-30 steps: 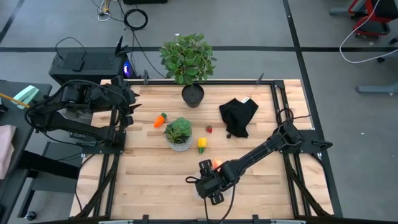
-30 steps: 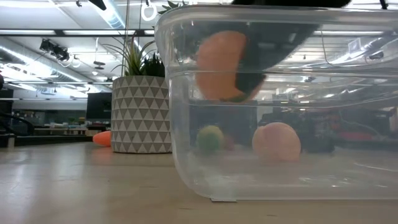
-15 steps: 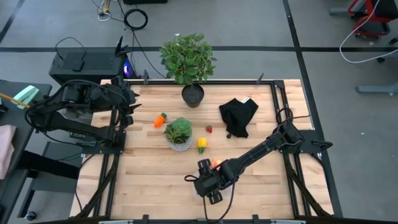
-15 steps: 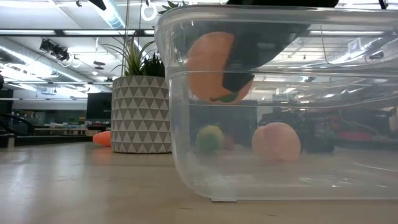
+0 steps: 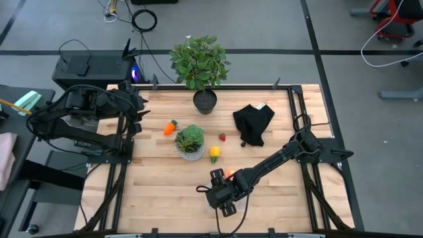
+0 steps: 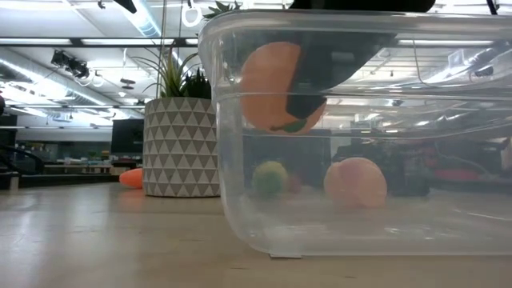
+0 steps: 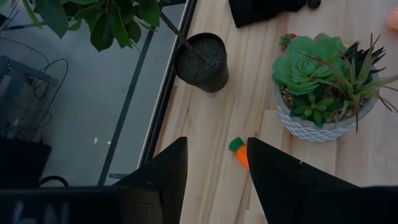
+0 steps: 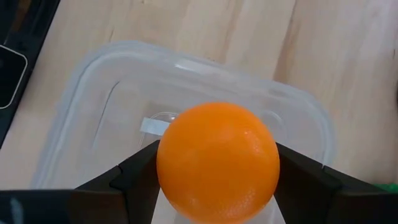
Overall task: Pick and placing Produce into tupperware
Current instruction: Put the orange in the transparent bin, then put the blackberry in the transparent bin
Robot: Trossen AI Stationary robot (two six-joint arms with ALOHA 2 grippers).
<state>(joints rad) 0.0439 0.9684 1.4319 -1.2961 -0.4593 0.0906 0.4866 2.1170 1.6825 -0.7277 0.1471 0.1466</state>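
Right gripper (image 8: pixel 217 186) is closed on the orange ball (image 8: pixel 217 160), one dark finger on each side of it, and holds it just above the open clear tupperware (image 8: pixel 93 99) near the front edge of the wooden table (image 5: pixel 277 205). In the low view the ball (image 6: pixel 276 86) hangs inside the upper part of the container (image 6: pixel 240 208), not touching its floor. Left gripper (image 7: pixel 214 171) waits at the table's left side, fingers partly open and empty, above the carrot (image 7: pixel 239 152). Carrot (image 5: pixel 171 126), strawberry (image 5: pixel 223 137) and yellow piece (image 5: pixel 215 153) lie around the white succulent pot (image 5: pixel 190 143).
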